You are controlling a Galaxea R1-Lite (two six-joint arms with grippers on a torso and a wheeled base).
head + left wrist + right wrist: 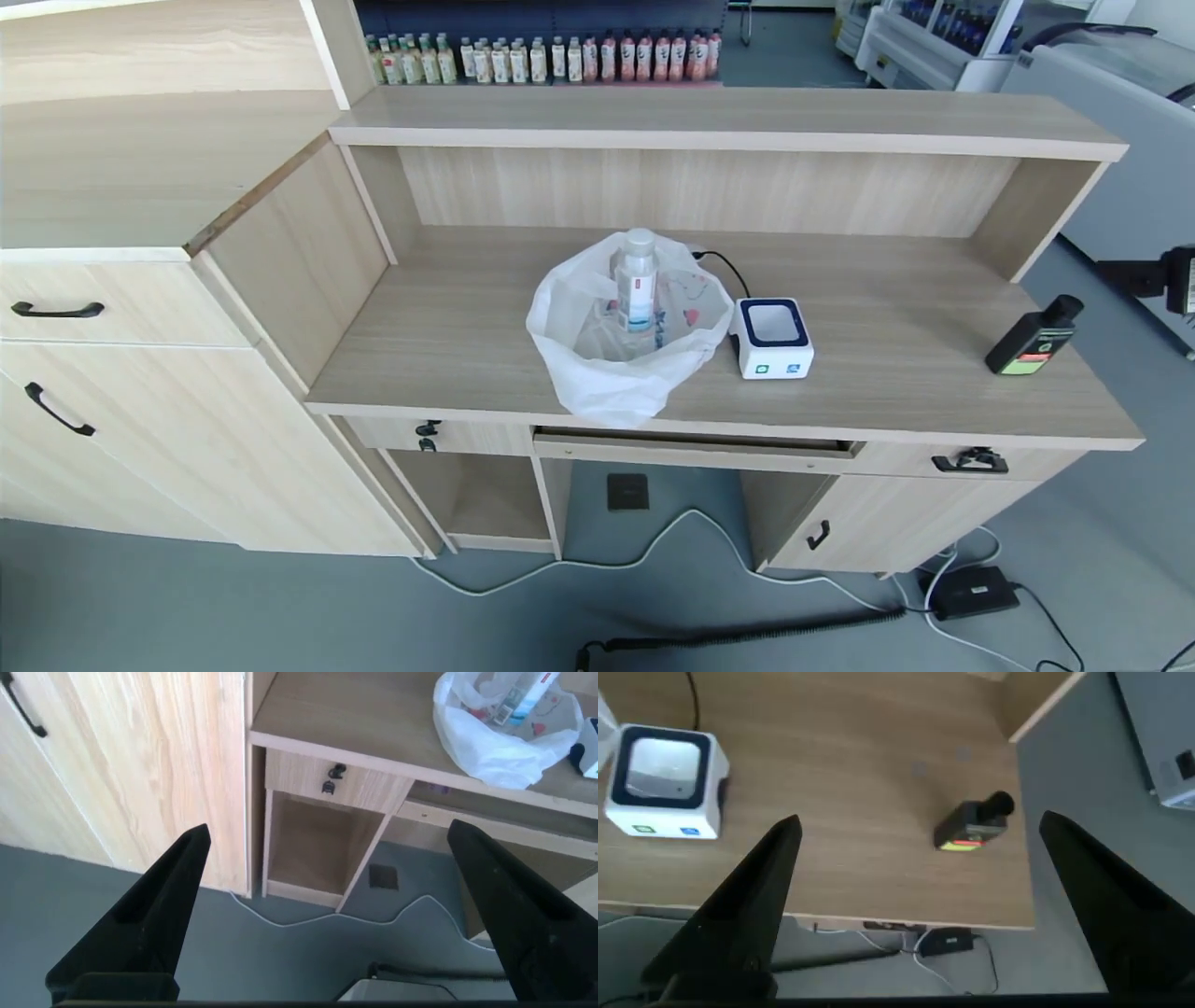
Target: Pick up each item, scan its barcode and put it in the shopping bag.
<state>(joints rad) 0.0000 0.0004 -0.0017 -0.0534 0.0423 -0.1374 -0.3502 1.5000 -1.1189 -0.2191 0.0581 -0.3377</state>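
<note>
A white shopping bag [607,373] stands open on the middle of the wooden counter [934,308], with a clear white-capped bottle [638,280] upright inside it. Just to its right sits the white barcode scanner [771,338]. A black bottle with a green and red label [1033,338] lies near the counter's right end. My right gripper [920,915] is open and empty, hovering off the counter's right end, beyond the black bottle [973,826]. My left gripper [336,915] is open and empty, held high over the floor off the counter's front left, with the bag [505,728] beyond it.
A raised shelf [728,117] overhangs the counter's back. A tall cabinet [140,280] walls off the left side. Below the counter are a pull-out tray [691,446] and an open compartment [318,849]. Cables [653,551] trail across the floor. A cord [728,266] runs behind the scanner.
</note>
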